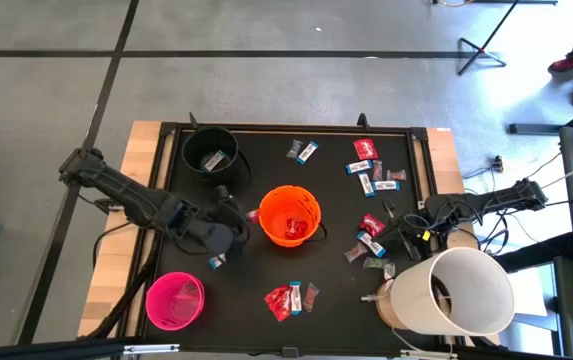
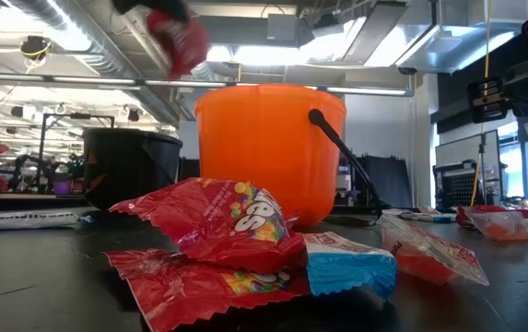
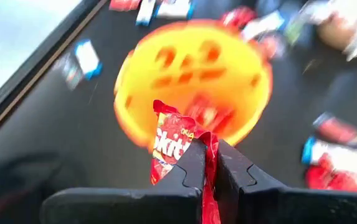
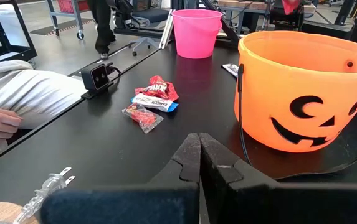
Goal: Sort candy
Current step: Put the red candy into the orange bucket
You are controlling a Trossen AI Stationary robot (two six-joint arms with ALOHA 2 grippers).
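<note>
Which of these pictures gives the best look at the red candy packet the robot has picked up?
The left wrist view: the red packet fills the foreground, pinched in the left tool near the orange bucket. The low view catches it blurred, up high. The high view shows only a red speck. The right wrist view misses it.

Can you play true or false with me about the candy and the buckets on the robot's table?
1. The left gripper has its jaws shut on a red candy packet. True.
2. The orange bucket lies tipped on its side. False: it stands upright.
3. The pink bucket sits at the near left corner of the table in the high view. True.
4. The black bucket has nothing in it. False: a wrapped sweet lies inside.
5. The right gripper carries a blue bar. False: its jaws are shut on nothing.
</note>
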